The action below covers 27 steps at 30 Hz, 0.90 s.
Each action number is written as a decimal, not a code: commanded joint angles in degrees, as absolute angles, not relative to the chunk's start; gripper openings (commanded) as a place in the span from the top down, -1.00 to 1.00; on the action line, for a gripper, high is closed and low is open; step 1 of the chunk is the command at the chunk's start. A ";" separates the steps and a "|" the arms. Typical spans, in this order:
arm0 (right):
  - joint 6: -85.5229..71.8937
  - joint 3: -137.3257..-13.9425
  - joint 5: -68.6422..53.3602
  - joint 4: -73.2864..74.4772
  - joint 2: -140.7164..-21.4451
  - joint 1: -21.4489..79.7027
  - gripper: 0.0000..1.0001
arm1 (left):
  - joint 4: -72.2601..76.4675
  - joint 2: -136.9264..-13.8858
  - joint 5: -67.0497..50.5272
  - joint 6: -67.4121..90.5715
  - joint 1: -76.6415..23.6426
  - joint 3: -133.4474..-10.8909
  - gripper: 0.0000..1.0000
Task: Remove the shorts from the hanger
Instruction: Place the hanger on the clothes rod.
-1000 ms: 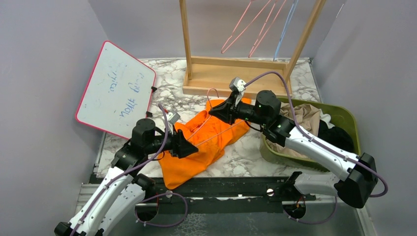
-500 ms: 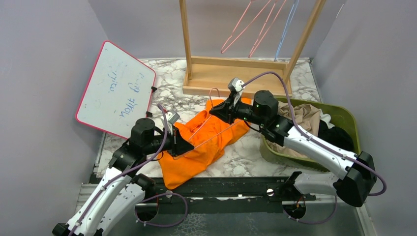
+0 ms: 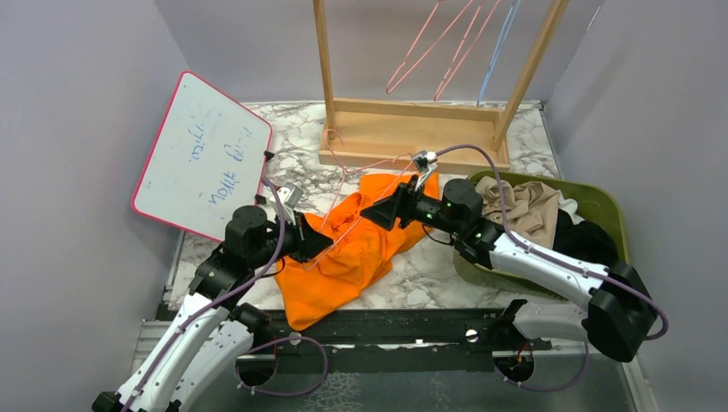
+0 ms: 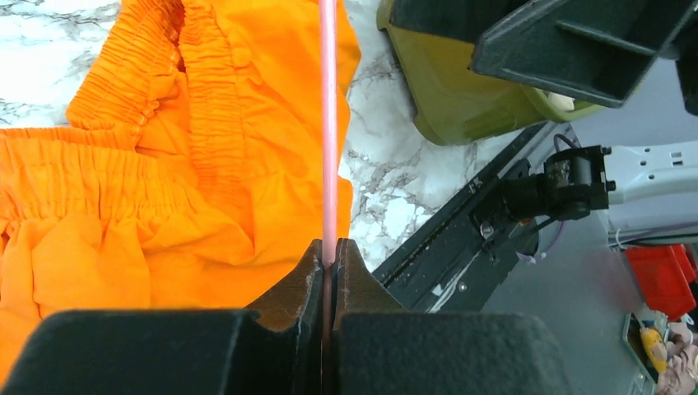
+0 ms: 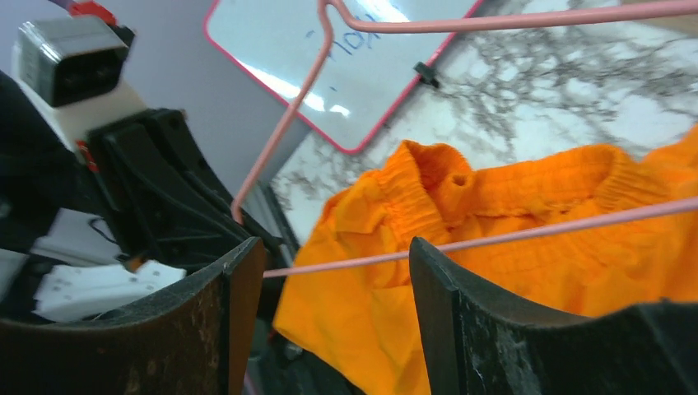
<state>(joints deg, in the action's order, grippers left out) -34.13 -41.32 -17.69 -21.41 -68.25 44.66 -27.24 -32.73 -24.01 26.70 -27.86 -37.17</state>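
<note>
Here orange shorts (image 4: 165, 164) lie beneath the left hand (image 4: 328, 276) pinching the hanger (image 4: 328, 123).

A lab test booth (plain grey walls (image 3: 77, 129)) around a marble table (image 3: 429, 275).

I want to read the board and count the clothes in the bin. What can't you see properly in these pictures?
- Writing on the whiteboard: too small and blurry in the top view, and cut off by the edge in the right wrist view.
- Clothes in the green bin: partly covered by the right arm in the top view.
- Hangers on the rack: their hooks are cut off by the top edge of the top view.
</note>
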 commanded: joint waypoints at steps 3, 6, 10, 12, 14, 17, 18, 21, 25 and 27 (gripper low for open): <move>-56.21 -41.25 -21.93 -40.70 -78.20 46.74 -0.40 | -20.68 -35.22 -20.28 27.08 -28.25 -36.30 1.00; -55.25 -43.65 -18.47 -42.96 -81.69 49.64 -0.40 | -20.72 -34.58 -17.60 26.10 -29.16 -36.29 1.00; -54.48 -46.54 -16.92 -44.02 -84.86 51.46 -0.40 | -20.74 -34.64 -16.30 25.66 -30.63 -35.60 1.00; -56.49 -45.98 -16.50 -46.76 -85.92 51.50 -0.36 | -20.69 -35.16 -15.33 25.93 -31.49 -35.07 1.00; -57.38 -46.60 -15.90 -46.77 -86.81 51.50 -0.33 | -20.74 -35.64 -14.41 26.05 -32.40 -34.66 1.00; -57.44 -47.17 -14.12 -47.06 -88.31 51.49 -0.17 | -20.66 -36.17 -13.61 25.80 -33.87 -34.78 1.00; -57.96 -47.29 -12.71 -46.60 -88.71 51.50 -0.09 | -20.53 -36.21 -13.60 25.63 -34.27 -34.87 1.00; -60.31 -48.39 -9.66 -43.23 -90.14 51.50 0.09 | -20.51 -35.65 -13.90 25.21 -34.69 -34.94 1.00; -61.75 -48.68 -10.29 -43.78 -91.32 51.50 0.70 | -20.66 -34.19 -13.50 25.51 -34.72 -34.02 1.00; -62.59 -47.80 -10.35 -46.27 -91.31 51.50 0.94 | -20.73 -33.50 -13.98 26.06 -34.72 -33.52 1.00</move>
